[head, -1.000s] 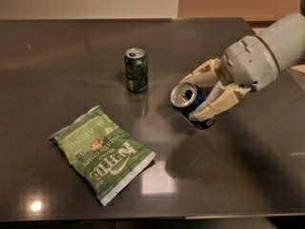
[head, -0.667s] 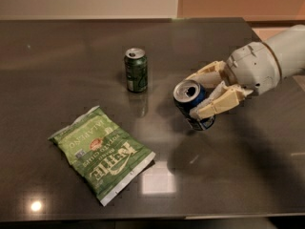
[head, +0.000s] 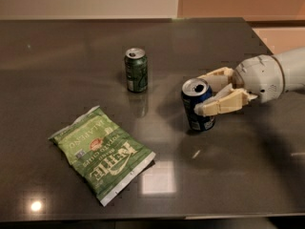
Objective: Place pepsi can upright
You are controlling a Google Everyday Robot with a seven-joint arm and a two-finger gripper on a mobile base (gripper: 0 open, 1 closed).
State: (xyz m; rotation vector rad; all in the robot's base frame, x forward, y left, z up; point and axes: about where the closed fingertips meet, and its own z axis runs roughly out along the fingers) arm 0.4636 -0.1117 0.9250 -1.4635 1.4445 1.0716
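The pepsi can (head: 196,109), dark blue with a silver top, stands nearly upright on the dark table (head: 57,61), right of centre, its base on the surface. My gripper (head: 204,95) reaches in from the right with its cream fingers (head: 223,104) around the can, one behind it and one in front, shut on it. The arm's white wrist (head: 261,78) lies further right.
A green can (head: 136,69) stands upright left of and behind the pepsi can. A green chip bag (head: 101,150) lies flat at the front left. The table's right edge runs close behind the arm.
The pepsi can has swung from lying tilted in the gripper to nearly upright with its base on the table. The wrist has shifted a little right and lower.
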